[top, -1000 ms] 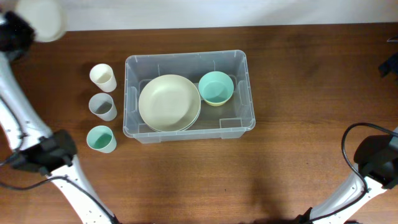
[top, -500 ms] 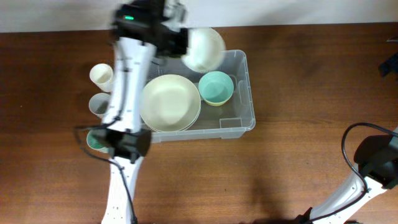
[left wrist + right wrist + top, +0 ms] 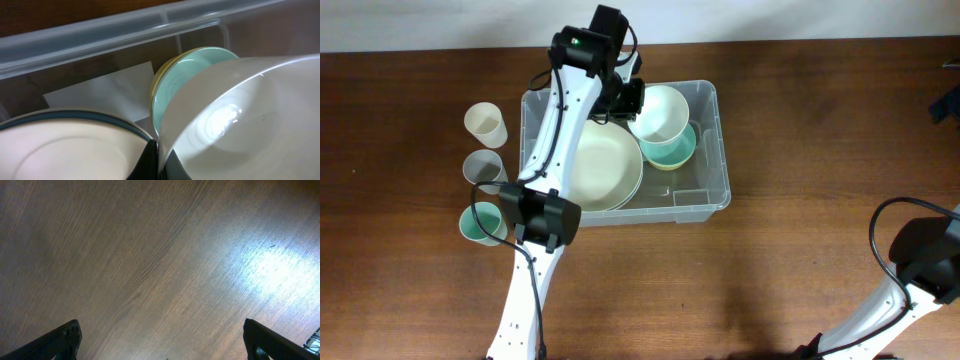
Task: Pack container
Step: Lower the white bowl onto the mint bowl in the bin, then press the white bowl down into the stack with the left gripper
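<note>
Over on the left, three cups (image 3: pixel 485 170) stand in a column on the table (image 3: pixel 820 120), just beside the container (image 3: pixel 723 165), none of them packed yet. The container sits mid-table, with a big cream plate (image 3: pixel 605 170) lying in its left half.

And here's the action: the left gripper (image 3: pixel 628 98) is clenched on the rim of a white bowl (image 3: pixel 660 112), holding it over the bin's back right part, right above the teal bowl (image 3: pixel 675 155). I'd call this the placing step. The bowl wants lowering level into the teal one before the jaws let go; tilted, it could catch the plate's edge or the wall.

Far right, the right gripper (image 3: pixel 160 335) is spread wide over bare wood, holding nothing, well apart from everything.

The overhead gives the layout. The left wrist view adds the white label (image 3: pixel 100 90) on the bin's floor and a yellowish rim under the teal bowl, which suggests a stack. Whether the white bowl touches the teal one, neither view settles.
</note>
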